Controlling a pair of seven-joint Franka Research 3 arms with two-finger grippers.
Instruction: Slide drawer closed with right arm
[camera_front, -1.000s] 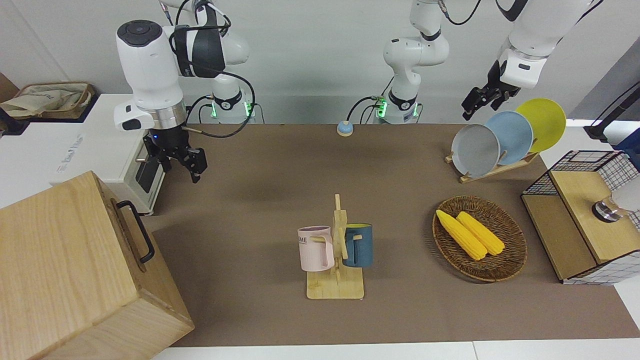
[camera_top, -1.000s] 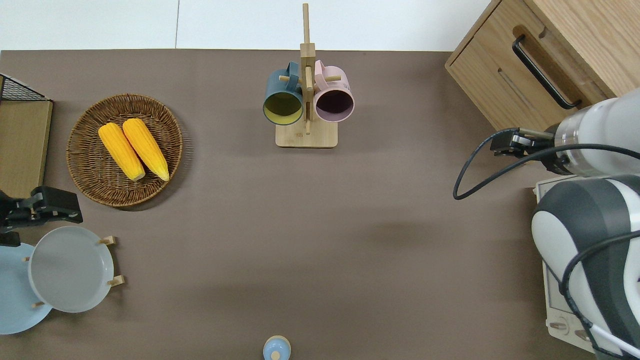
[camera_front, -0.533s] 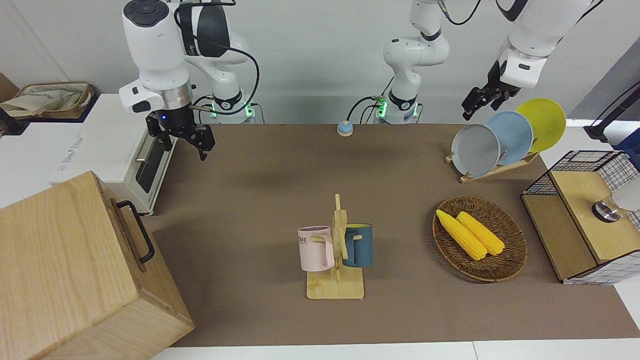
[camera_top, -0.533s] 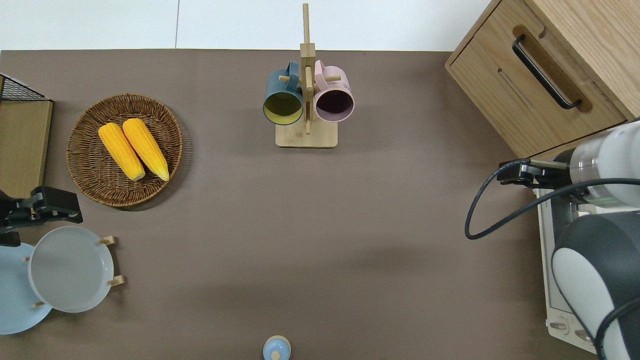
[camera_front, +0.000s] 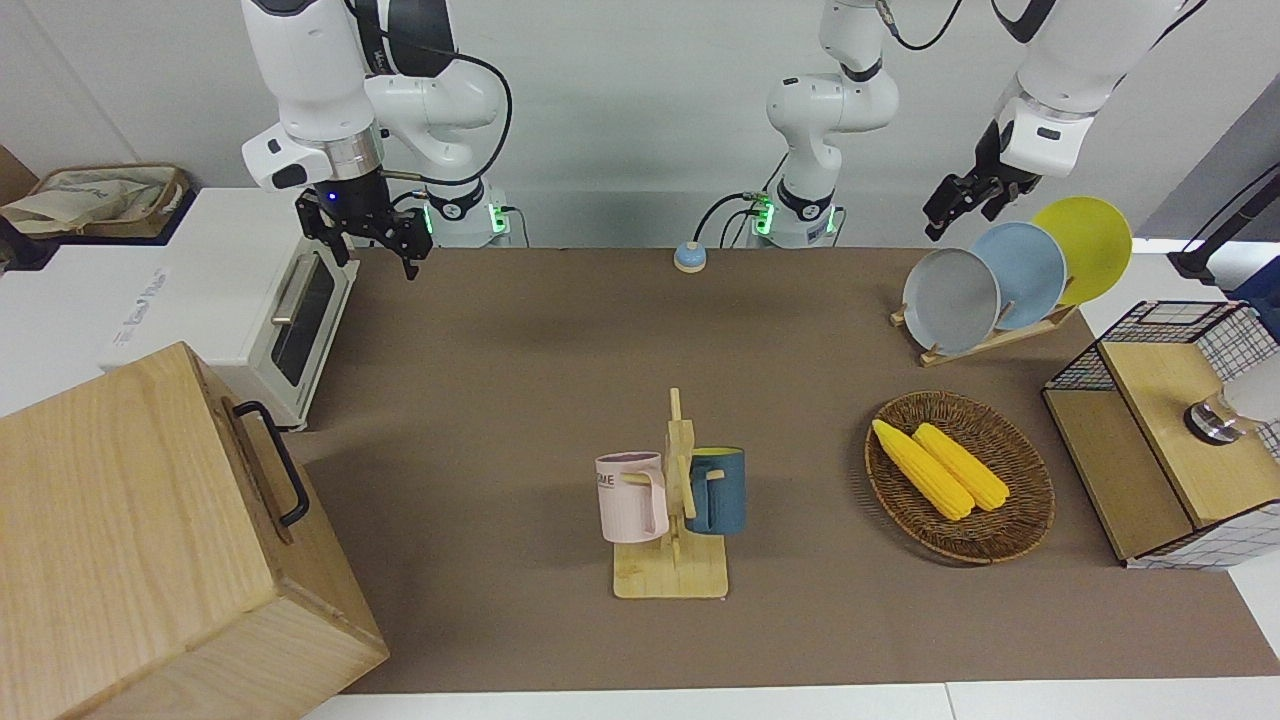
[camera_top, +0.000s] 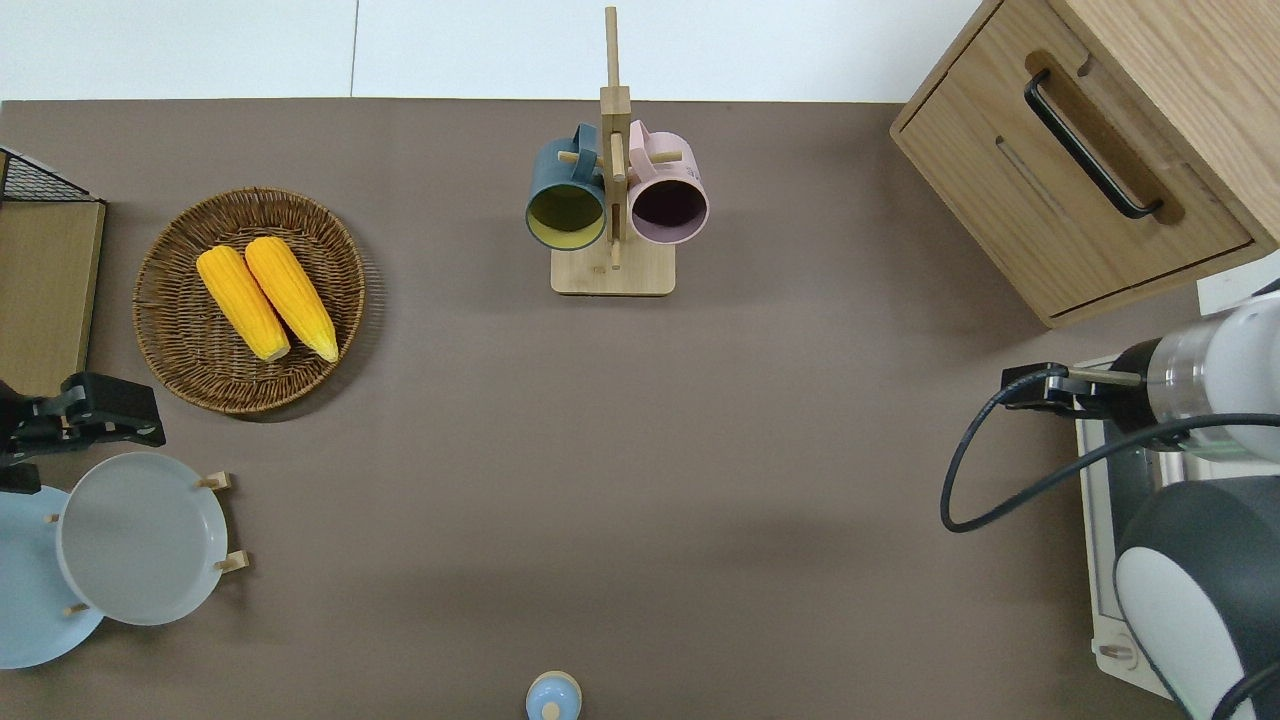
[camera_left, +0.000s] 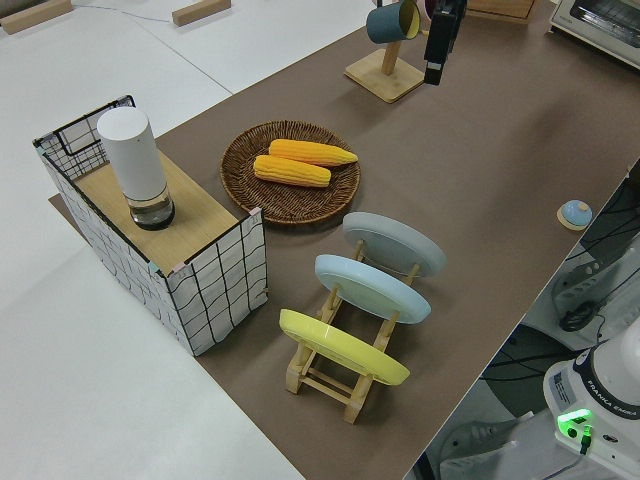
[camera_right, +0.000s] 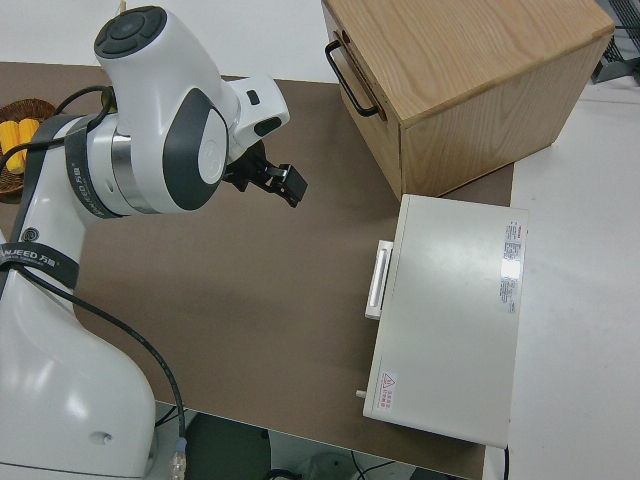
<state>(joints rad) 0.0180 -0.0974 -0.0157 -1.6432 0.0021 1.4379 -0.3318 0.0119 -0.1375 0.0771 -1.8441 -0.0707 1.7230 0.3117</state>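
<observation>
Plain pale wall (camera_front: 620, 120), probably white.

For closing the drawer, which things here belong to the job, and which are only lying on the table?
Belong to the job:
drawer, looks pushed in
its wooden box
right claw, holding nothing

Only lying about:
toaster oven
mug stand
corn basket
plate rack
wire cabinet
left claw, parked

We see even, bright, diffuse light from above. Shadows on the brown tabletop (camera_front: 520, 420) are soft and faint, with a blurred dark patch nearer to the robots than the mug rack (camera_top: 612, 190). The silver wrist band (camera_top: 1190, 375) shows a mild sheen. Everything is in sharp focus, with slight edge stretching in the overhead view.
</observation>
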